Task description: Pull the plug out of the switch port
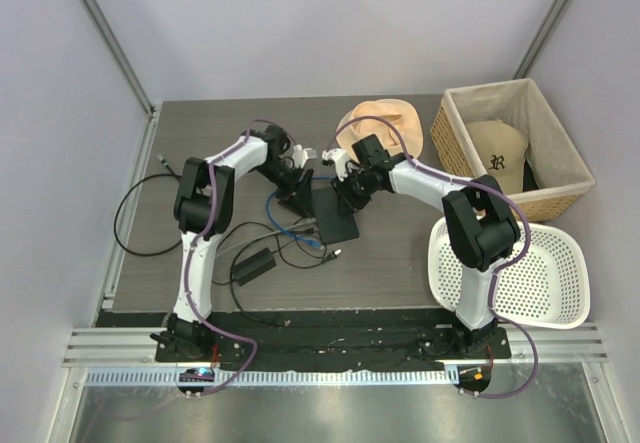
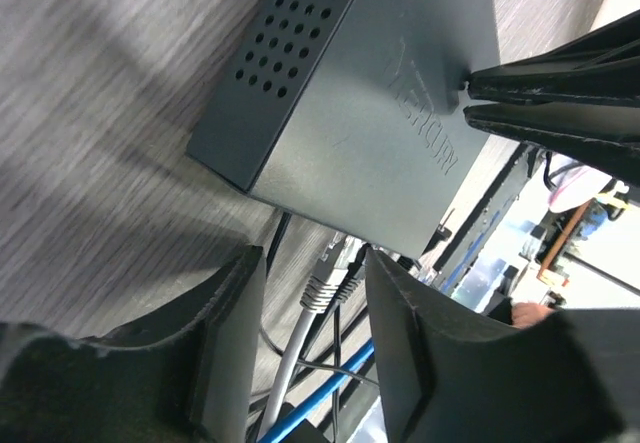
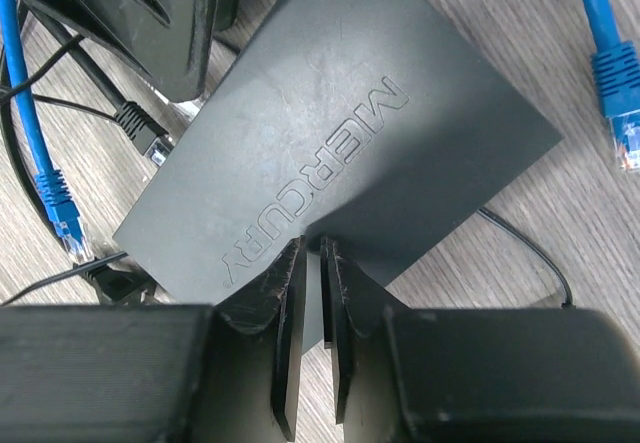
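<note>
Two risks I see: my left gripper [image 2: 312, 263], spread wide astride the plug [image 2: 321, 285] at the switch port [image 2: 342, 246], could catch the black lead [image 2: 352, 275] beside it; my right gripper [image 3: 312, 253], pressing on top of the switch [image 3: 330, 143], could slip and let it drag.

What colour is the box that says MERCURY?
The box is black, clearest in the right wrist view.

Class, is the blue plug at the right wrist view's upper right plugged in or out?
Out: the blue plug lies on the table, its tip bare, apart from the switch.
</note>
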Motion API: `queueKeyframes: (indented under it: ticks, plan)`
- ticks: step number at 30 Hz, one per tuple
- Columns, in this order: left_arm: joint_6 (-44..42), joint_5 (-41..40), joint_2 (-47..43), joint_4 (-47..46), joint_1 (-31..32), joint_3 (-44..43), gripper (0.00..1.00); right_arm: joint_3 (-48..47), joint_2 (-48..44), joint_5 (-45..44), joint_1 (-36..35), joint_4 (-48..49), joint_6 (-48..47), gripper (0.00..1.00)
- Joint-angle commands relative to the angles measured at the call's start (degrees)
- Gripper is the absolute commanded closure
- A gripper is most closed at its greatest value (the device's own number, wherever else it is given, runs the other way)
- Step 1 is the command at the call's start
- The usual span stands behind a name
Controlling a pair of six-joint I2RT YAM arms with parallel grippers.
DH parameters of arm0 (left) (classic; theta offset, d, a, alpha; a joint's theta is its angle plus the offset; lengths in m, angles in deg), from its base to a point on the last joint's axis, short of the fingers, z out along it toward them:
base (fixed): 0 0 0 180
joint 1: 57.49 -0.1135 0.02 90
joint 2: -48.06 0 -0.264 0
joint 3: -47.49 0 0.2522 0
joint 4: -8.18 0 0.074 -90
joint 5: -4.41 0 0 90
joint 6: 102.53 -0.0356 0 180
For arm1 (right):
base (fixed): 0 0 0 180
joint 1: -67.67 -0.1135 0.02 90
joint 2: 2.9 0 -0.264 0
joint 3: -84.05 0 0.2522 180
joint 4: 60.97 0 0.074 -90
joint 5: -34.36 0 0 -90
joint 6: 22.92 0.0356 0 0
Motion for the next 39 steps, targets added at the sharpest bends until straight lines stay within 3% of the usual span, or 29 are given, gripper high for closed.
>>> queueKeyframes:
  ticks: [1, 10, 25, 28, 32, 39]
  plan:
    - [-3.40, -1.04, 2.42, 4.76, 0.22, -1.05, 0.55, 1.06, 2.46, -3.17, -0.63, -0.50, -0.54, 0.80]
    - [-4.29, -1.31, 2.78, 6.26, 1.10, -0.61, 0.59, 1.24, 2.72, -3.61, -0.80, -0.14, -0.28, 0.80]
    - [-3.67, -0.16, 7.87, 10.30, 2.24, -7.82, 0.63, 1.68, 2.64, -4.40, -0.89, 0.30, -0.37, 0.80]
    - [-3.58, -0.16, 8.14, 10.39, 2.25, -8.00, 0.68, 1.68, 2.81, -4.57, -0.98, 0.47, -0.36, 0.80]
    - [-3.49, -0.69, 8.84, 10.92, 2.24, -8.52, 0.99, 1.59, 3.16, -4.66, -0.98, 0.47, -0.36, 0.80]
    - [-3.06, -2.71, 8.75, 9.95, 1.98, -9.05, 1.00, 1.68, 3.25, -4.75, -0.98, 0.65, -0.19, 0.80]
